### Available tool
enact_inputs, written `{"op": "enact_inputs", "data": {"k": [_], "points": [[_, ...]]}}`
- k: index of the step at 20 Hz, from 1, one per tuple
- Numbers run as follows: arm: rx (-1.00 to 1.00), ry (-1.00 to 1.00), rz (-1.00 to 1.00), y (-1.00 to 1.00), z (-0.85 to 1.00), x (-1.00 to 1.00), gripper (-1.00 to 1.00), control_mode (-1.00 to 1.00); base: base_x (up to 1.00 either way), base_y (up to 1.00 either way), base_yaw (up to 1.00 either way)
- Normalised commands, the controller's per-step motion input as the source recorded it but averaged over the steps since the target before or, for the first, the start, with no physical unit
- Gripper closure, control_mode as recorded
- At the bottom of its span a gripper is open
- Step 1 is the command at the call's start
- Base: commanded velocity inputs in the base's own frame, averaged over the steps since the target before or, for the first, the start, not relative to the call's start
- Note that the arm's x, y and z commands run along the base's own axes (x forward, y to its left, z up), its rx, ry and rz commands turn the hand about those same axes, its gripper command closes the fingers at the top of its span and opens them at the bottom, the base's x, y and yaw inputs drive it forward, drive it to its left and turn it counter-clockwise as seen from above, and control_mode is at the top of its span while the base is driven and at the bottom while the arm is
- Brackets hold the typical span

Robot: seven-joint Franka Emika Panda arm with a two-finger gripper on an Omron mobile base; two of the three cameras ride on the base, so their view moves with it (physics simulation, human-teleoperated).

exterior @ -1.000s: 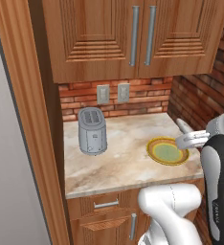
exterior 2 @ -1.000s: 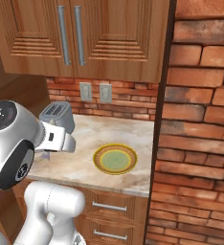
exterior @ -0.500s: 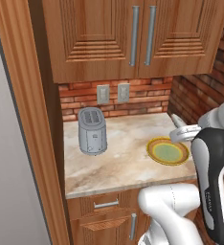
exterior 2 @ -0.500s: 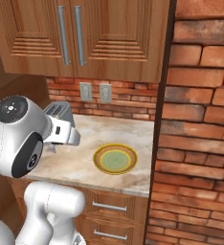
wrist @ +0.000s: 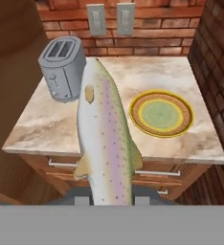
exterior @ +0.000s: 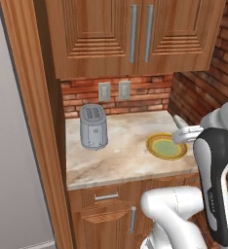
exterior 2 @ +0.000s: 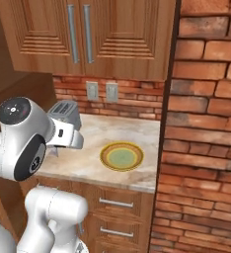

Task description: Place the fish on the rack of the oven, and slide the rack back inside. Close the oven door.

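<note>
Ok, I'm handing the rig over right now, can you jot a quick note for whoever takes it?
Gripper: shut on the fish, held up off the counter; in the hand view the fish runs lengthwise away from the camera.
Things: the yellow-green plate sits bare on the counter, with the toaster to its left.
Done: fish picked up off the counter.
Left: carry the fish to the oven, lay it on the rack, slide the rack in, close the door. The oven isn't in front of the base at the moment.
</note>
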Motion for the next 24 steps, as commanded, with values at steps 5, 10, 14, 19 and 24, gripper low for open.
{"op": "enact_inputs", "data": {"k": [5, 10, 14, 19, 24], "points": [[0.00, 0.00, 0.00, 0.00, 0.00, 0.00, 1.00, 1.00, -0.70, 0.00, 0.04], [0.00, 0.00, 0.00, 0.00, 0.00, 0.00, 1.00, 1.00, -0.73, 0.00, 0.03], [0.00, 0.00, 0.00, 0.00, 0.00, 0.00, 1.00, 1.00, -0.67, 0.00, 0.04], [0.00, 0.00, 0.00, 0.00, 0.00, 0.00, 1.00, 1.00, -0.65, 0.00, 0.08], [0.00, 0.00, 0.00, 0.00, 0.00, 0.00, 1.00, 1.00, -0.45, 0.04, 0.17]]}}
